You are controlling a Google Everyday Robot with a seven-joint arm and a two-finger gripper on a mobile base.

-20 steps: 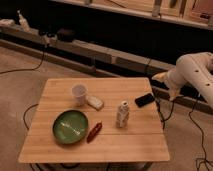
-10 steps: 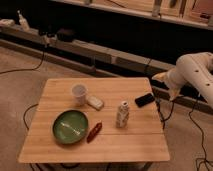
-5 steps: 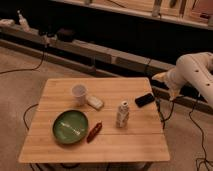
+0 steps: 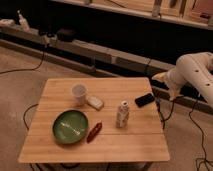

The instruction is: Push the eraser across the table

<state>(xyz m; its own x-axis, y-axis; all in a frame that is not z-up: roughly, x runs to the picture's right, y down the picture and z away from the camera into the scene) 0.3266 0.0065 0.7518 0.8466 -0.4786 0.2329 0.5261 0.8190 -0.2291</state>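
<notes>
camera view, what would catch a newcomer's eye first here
The big white robot arm comes in from the right, its claw hanging just past the right edge of the pale wooden table, close to the black eraser. Next comes the green plate at the table's near left, the brightest colour on it.

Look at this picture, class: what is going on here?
A robot arm reaches in from the right; its gripper hovers just off the right edge of the table, close to the black eraser but not touching it. The push has not begun. A cup, pale block, white bottle, green plate and red object also sit there.
</notes>
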